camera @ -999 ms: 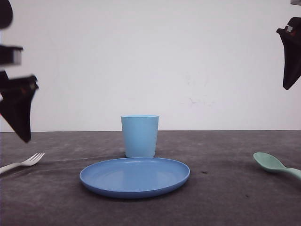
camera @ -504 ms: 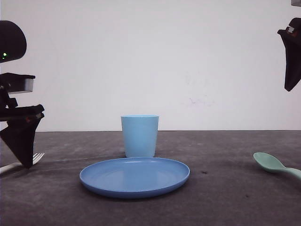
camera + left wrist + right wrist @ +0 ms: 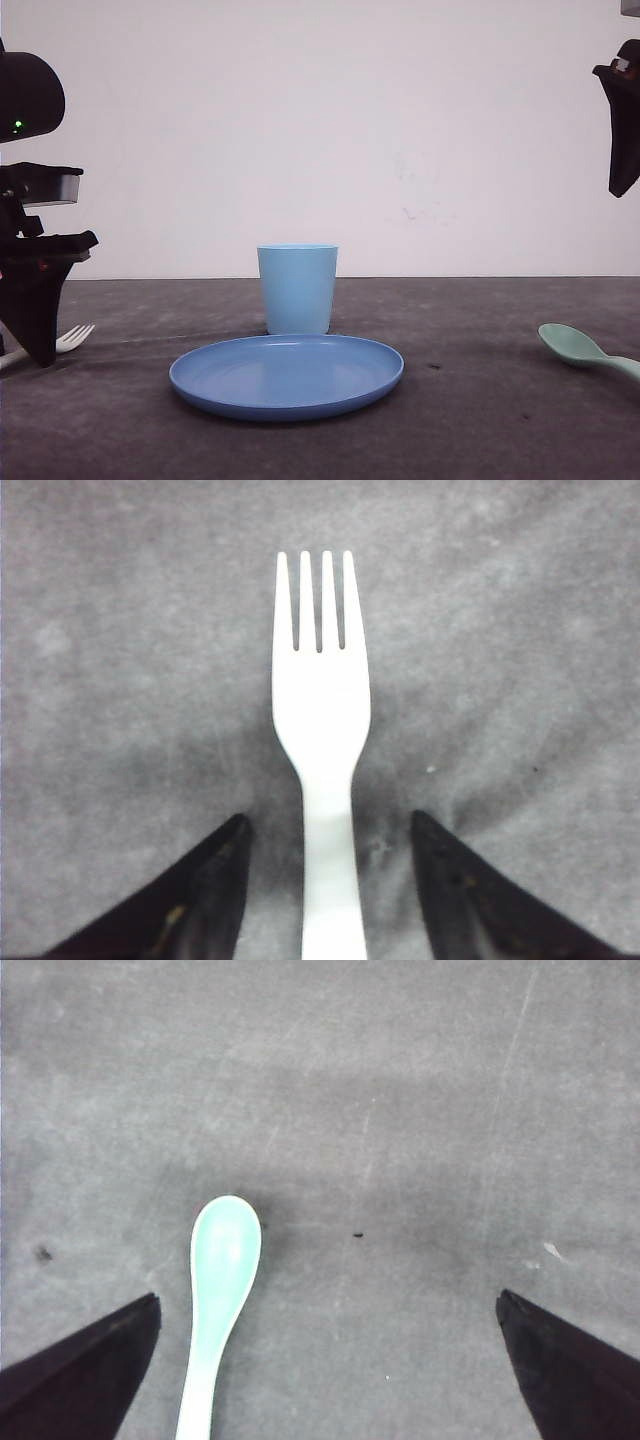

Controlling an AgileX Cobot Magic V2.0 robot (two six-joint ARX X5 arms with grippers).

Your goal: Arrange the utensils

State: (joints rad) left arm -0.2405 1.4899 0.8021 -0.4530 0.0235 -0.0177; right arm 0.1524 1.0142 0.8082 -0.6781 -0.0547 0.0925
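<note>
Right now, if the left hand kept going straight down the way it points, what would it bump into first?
Probably the white fork: the left hand is open, one finger each side of the handle, low over the table. Contact can't be judged.

Front camera low, near bench point(image 3: 480, 420) level, facing forward toward a white wall, left wrist camera close above the fork point(image 3: 322, 730), right wrist camera higher over the spoon point(image 3: 220, 1290), both utensils shared with the front view

no text, label, brand, number or sign can be read on the fork point(image 3: 321, 740), spoon point(image 3: 222, 1280), cup point(image 3: 297, 288), plate point(image 3: 287, 375) or worktop point(image 3: 480, 400).
</note>
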